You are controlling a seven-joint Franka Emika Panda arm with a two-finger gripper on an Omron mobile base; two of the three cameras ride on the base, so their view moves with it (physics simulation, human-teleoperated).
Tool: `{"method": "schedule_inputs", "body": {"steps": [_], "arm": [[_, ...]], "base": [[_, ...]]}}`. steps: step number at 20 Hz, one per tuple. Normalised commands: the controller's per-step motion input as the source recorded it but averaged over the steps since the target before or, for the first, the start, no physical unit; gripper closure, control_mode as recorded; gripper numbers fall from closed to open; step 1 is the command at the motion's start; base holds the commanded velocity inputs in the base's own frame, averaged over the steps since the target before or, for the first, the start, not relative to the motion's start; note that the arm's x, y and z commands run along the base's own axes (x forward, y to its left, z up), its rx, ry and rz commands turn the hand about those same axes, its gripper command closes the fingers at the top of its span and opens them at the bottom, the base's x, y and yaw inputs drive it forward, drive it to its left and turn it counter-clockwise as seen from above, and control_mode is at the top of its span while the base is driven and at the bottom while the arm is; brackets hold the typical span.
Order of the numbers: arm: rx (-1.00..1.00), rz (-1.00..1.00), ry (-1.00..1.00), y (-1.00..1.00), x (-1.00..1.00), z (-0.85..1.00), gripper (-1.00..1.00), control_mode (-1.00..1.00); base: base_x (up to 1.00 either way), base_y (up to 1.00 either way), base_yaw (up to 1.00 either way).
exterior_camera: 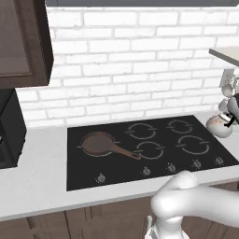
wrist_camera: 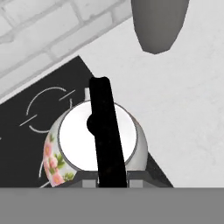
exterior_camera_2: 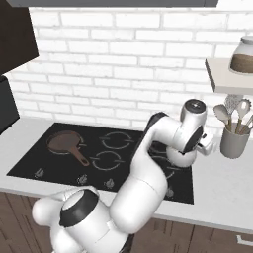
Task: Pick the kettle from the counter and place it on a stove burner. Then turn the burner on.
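The gripper (wrist_camera: 112,181) is clenched on the black handle (wrist_camera: 106,131) of the kettle (wrist_camera: 94,146), carried over the cooktop's (exterior_camera: 93,170) right edge; rigid, smooth and probably light, it may swing

arm (exterior_camera_2: 148,178) rises from base, elbow bent high, forearm reaching out to the right. wrist (exterior_camera_2: 190,131) turned down, hand pointing pretty much straight down. gripper (wrist_camera: 111,177) at bottom of hand view, jaws pinched nearly together, clamped on kettle handle (wrist_camera: 105,127). left base view catches big white elbow (exterior_camera: 196,205) low right.
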Motion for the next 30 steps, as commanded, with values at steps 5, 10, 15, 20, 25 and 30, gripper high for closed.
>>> {"method": "schedule_inputs", "body": {"steps": [5, 10, 15, 20, 25, 30], "arm": [[-0.17, -0.08, -0.08, 1.0, 0.09, 0.0, 1.0, -1.0], [-0.13, -0.05, 0.12, 0.64, 0.3, 0.0, 1.0, -1.0], [0.0, 0.0, 0.32, 0.18, 0.24, -0.09, 1.0, -1.0], [0.0, 0.0, 0.14, 0.0, 0.01, -0.17, 1.0, -1.0], [0.0, 0.0, 0.0, 0.0, 0.0, -0.34, 1.0, -1.0], [0.0, 0.0, -0.01, 0.08, 0.0, -0.33, 1.0, -1.0]], "base": [[0.0, 0.0, 0.0], [0.0, 0.0, 0.0], [0.0, 0.0, 0.0], [0.0, 0.0, 0.0], [0.0, 0.0, 0.0], [0.0, 0.0, 0.0]]}}
